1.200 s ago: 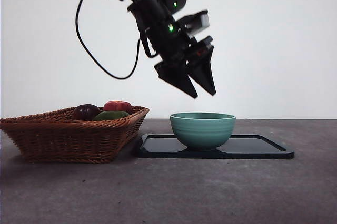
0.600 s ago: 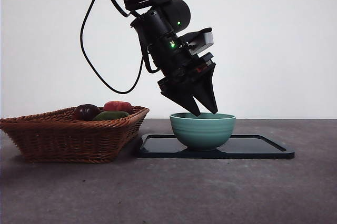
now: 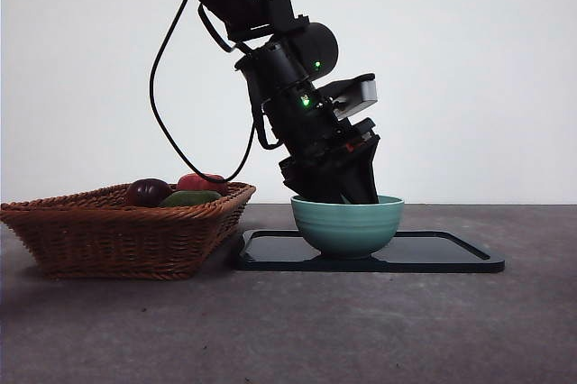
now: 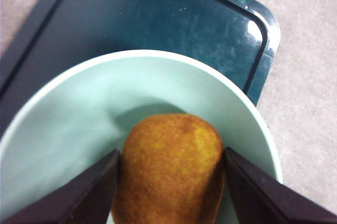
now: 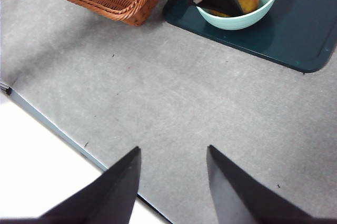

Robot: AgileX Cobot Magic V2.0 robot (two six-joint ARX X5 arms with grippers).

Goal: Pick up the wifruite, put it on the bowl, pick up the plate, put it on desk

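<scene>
Left gripper (image 3: 347,193) dipped inside the bowl (image 3: 347,224), jaws clamped on the kiwi (image 4: 168,169), low for a gentle drop. Right gripper (image 5: 172,167) waits, jaws apart.

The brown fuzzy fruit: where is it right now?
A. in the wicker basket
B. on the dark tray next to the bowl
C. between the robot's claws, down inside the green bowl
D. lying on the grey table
C: the left gripper clamps the brown fruit inside the green bowl.
</scene>
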